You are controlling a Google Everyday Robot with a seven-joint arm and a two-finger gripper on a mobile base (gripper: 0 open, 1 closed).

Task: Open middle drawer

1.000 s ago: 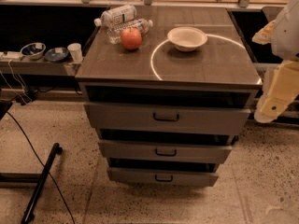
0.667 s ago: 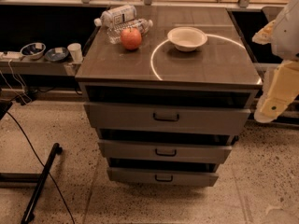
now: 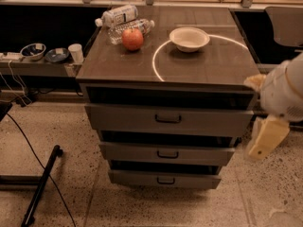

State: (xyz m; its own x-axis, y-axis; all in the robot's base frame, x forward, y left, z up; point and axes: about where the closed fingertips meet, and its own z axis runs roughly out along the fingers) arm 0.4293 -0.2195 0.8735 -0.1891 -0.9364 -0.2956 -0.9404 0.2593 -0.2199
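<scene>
- Grey describes the 3 drawer fronts stacked under the dark worktop [image 3: 213, 67], all of them to the left of the gripper [image 3: 266, 137]
- The gripper is a pale yellowish piece hanging below a rounded white arm segment [image 3: 286, 91] at the right edge of the view, just off the right front corner of the drawers and touching none of them
- The gripper is open, and it holds nothing that can be seen
- The middle drawer [image 3: 132, 151] lies to the left of the gripper and slightly lower, with its small black loop handle [image 3: 167, 154] at the centre of the front and a dark gap along its upper edge
- The top drawer [image 3: 123, 118], with the tallest front, sits left of the gripper and a little higher
- The bottom drawer [image 3: 137, 178] is lower and to the left of the gripper
- Up on the worktop, above and left of the gripper, a white bowl [image 3: 189, 39] stands nearest to it, partly inside a thin white ring [image 3: 156, 65] marked on the surface
- Further left a red apple [image 3: 133, 39] rests against 2 clear plastic bottles [image 3: 118, 17] lying on their sides
- Far to the left of the gripper, a low shelf [image 3: 42, 66] holds 2 small bowls [image 3: 32, 50] and a white cup [image 3: 75, 52]
- Low and far left, a black bar [image 3: 40, 188] and a black cable [image 3: 33, 150] lie on the speckled floor [image 3: 71, 141]
</scene>
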